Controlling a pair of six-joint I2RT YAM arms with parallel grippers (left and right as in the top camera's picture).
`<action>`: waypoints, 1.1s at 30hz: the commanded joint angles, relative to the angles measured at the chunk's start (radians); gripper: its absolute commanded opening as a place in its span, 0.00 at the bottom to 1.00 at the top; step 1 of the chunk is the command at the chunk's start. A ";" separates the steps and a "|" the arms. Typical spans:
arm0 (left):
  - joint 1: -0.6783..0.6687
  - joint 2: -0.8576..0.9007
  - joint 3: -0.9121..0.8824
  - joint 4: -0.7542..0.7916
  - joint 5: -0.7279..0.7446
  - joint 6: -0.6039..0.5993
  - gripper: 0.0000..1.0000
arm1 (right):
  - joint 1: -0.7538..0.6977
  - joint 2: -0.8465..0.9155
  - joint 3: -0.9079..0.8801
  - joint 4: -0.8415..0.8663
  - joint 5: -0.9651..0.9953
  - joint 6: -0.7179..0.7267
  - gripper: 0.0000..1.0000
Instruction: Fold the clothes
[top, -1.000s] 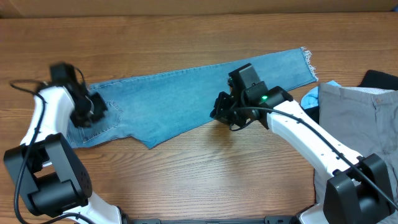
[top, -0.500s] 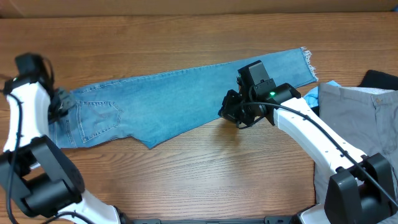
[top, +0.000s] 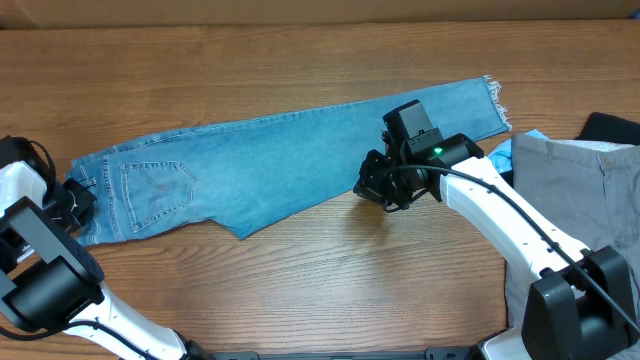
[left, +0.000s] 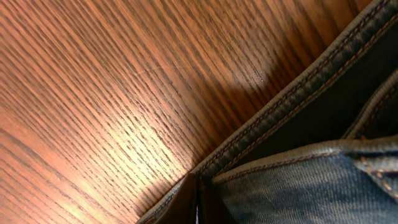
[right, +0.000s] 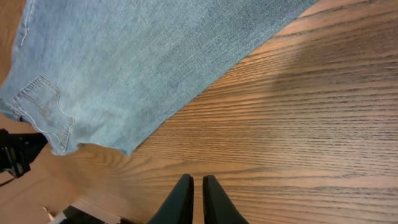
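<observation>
A brown wood-grain table (top: 300, 290) carries a pair of light-blue jeans (top: 290, 160), spread flat and slanting across it, with the waistband at the left and the frayed hem at the upper right. Bunched together at the right edge lie grey trousers (top: 575, 185), a black garment (top: 612, 127) and a pale-blue cloth (top: 500, 157).

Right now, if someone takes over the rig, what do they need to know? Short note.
Left gripper: shut on the jeans at the waistband edge, far left.
Right gripper: shut, empty, over bare table beside the leg.
Done: jeans lie flat, legs apparently stacked lengthwise, frayed hem to the right.
Left: the crosswise folds.
</observation>
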 joint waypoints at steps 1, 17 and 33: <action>0.003 0.029 0.024 -0.032 0.116 0.024 0.04 | -0.002 -0.062 0.009 0.000 0.028 -0.062 0.10; -0.234 -0.410 0.180 -0.249 0.291 0.184 0.20 | -0.277 -0.204 0.146 0.056 0.094 -0.079 0.34; -0.589 -0.427 0.163 -0.316 0.277 0.208 0.51 | -0.764 0.022 0.146 0.333 -0.023 -0.365 0.62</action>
